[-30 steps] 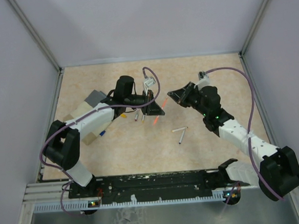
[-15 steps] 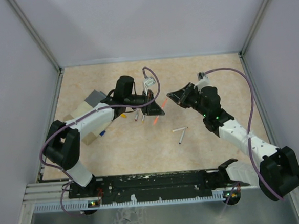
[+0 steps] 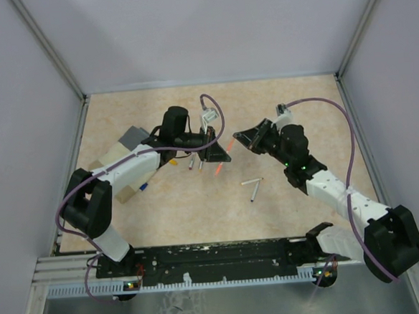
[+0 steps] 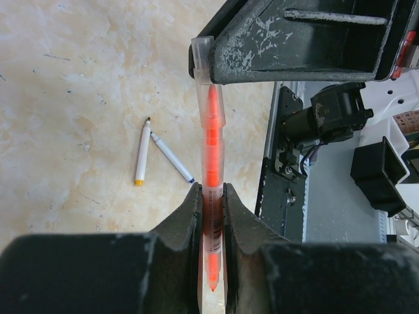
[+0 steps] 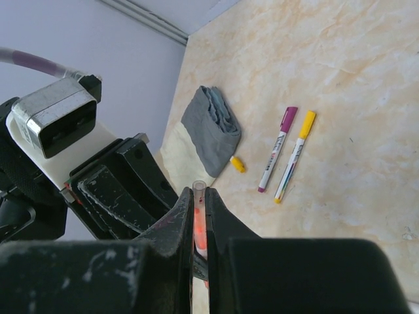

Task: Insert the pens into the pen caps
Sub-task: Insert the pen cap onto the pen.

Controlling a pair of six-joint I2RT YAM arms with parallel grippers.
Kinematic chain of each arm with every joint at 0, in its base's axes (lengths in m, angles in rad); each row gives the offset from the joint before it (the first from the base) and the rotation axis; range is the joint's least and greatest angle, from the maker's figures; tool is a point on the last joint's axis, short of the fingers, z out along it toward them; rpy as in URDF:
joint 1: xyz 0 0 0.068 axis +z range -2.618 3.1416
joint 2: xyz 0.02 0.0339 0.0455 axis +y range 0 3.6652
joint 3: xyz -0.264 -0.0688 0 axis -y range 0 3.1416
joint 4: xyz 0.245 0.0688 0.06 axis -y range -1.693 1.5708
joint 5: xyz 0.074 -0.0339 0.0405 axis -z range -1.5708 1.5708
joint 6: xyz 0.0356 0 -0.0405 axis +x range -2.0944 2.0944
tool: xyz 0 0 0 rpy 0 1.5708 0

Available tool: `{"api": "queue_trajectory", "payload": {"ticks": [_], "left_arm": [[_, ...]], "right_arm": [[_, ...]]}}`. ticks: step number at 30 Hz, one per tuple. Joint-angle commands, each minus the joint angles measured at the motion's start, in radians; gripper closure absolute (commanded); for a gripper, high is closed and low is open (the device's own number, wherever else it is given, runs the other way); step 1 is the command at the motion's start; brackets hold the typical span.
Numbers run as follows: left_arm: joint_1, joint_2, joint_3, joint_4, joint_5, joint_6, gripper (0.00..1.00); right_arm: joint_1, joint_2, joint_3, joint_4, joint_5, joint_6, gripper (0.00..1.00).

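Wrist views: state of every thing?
Left gripper: jaws shut on orange pen.
Right gripper: jaws shut on clear cap.
Orange pen: airborne, tip inside clear cap.
Magenta pen: capped, lying flat.
Yellow pen: capped, lying flat.
Yellow cap: loose, no pen in it.

text: none legible | orange pen [image 4: 211,157]: dark print on barrel, too small to read

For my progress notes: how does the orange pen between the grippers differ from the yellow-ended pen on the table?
The orange pen is off the table, clamped by the left gripper and the right gripper; the yellow-ended pen lies free on it. The orange pen looks translucent with an orange core; the yellow-ended pen is opaque white. Both are thin straight sticks.
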Motion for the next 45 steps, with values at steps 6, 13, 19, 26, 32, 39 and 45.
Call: {"api": "queue_trajectory", "payload": {"ticks": [6,13,19,26,32,39,45], "left_arm": [[-0.002,-0.027,0.006,0.032,-0.013,0.000,1.00],[0.001,-0.032,0.005,0.032,-0.015,0.005,1.00],[0.005,-0.059,-0.001,0.035,-0.031,0.024,1.00],[0.011,-0.082,-0.013,0.064,-0.034,0.022,1.00],[0.017,-0.098,-0.028,0.092,-0.042,0.013,1.00],[0.019,-0.124,-0.031,0.095,-0.057,0.027,1.00],[0.017,-0.177,-0.022,0.093,-0.099,0.047,1.00]], "right_arm": [[0.083,-0.022,-0.017,0.045,-0.002,-0.059,0.99],[0.107,-0.031,-0.046,0.066,0.002,-0.059,0.98],[0.107,-0.047,-0.021,0.046,0.005,-0.077,0.97],[0.115,-0.021,-0.017,0.076,-0.046,-0.090,0.97],[0.163,-0.024,-0.040,0.090,-0.047,-0.097,0.97],[0.173,-0.041,-0.024,0.061,-0.043,-0.118,0.94],[0.173,-0.055,0.081,0.014,-0.044,-0.166,0.85]]}}
